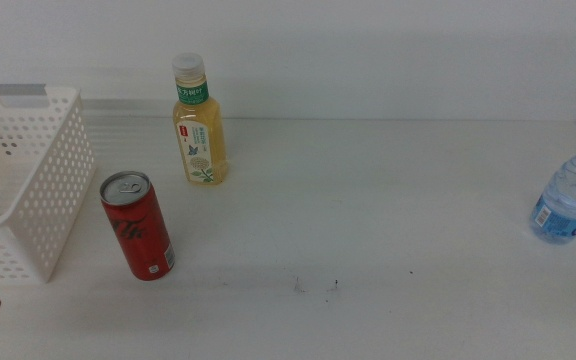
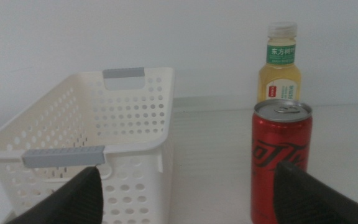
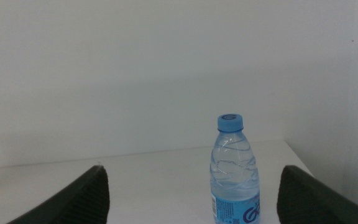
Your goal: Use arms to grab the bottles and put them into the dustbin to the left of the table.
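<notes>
A broad white tabletop (image 1: 388, 210) runs back to a plain white wall, with a few small dark specks near its front edge. At its left end stands the white dustbin (image 1: 53, 180), a perforated basket with a grey handle slot at the rim; the middle view crops it at the picture's left edge. Just beside it is an upright red can (image 1: 139, 225), and behind the can, near the wall, the tea bottle (image 1: 199, 122) with its white cap and green label. Well apart, at the far right, the water bottle (image 1: 571, 195) with a blue cap stands upright, partly cut by the picture's edge.

The left hand (image 2: 188, 196) is spread wide and holds nothing, well above the table before the can and the dustbin; in its wrist view the can hides the tea bottle's lower half. The right hand (image 3: 191, 193) is also spread and empty, facing the water bottle, whose base is out of frame.
</notes>
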